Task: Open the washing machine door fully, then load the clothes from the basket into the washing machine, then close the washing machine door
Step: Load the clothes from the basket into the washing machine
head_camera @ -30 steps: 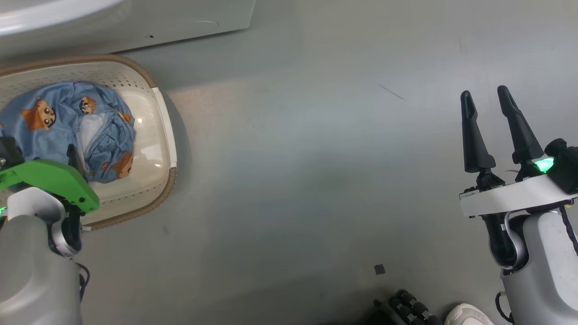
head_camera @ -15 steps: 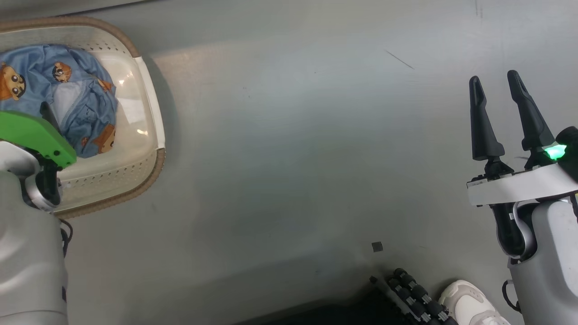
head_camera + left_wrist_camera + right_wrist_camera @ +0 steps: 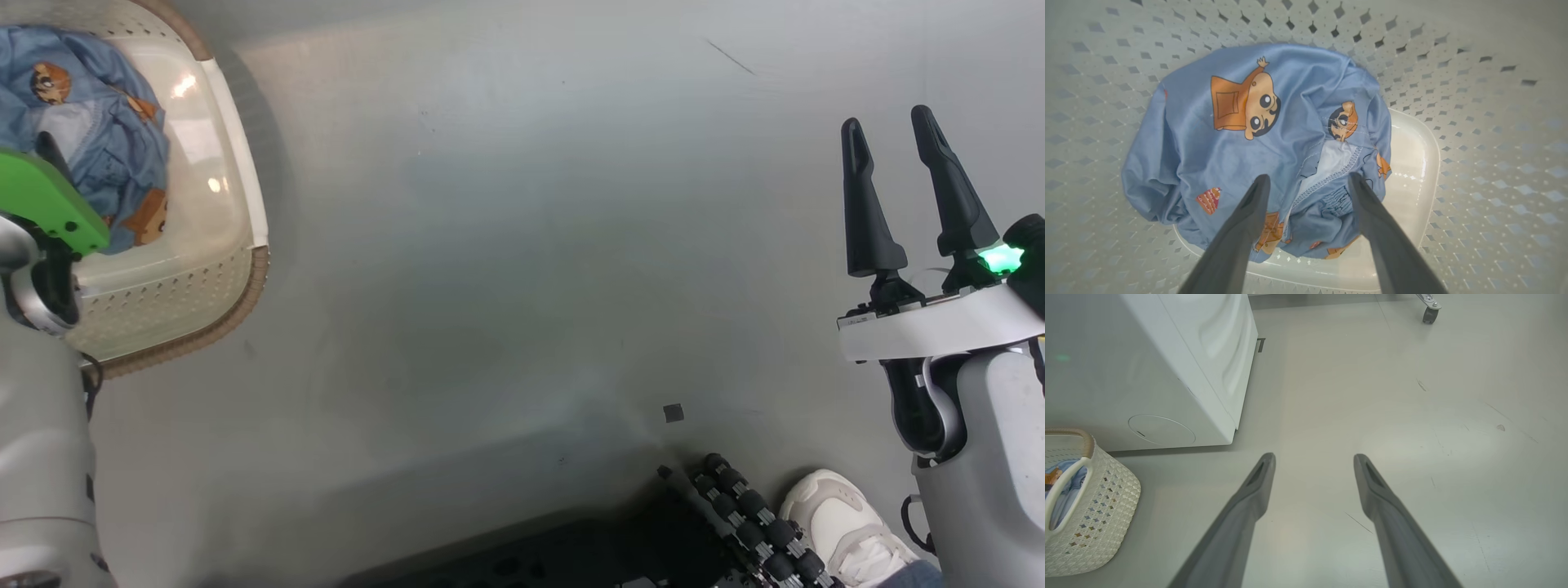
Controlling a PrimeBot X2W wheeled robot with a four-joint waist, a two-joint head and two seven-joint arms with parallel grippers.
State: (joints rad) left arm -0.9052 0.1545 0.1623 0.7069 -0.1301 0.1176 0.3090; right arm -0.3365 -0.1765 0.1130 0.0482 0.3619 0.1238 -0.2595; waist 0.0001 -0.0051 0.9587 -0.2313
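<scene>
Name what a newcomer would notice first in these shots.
The light-blue fabric clothes printed with cartoon children in orange-brown, bunched in the cream-white perforated plastic basket, catch the eye first, with the left hand open over them. Next come the big white washing machine on the grey floor beside the basket, the right hand open over bare floor, and a person's white shoe at the head view's bottom edge.

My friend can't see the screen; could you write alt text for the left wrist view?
The robot's left hand, its two dark fingers spread open, points down at crumpled light-blue clothes printed with cartoon children in orange. The clothes lie in a cream perforated basket, with part of its glossy floor bare at the right.
</scene>
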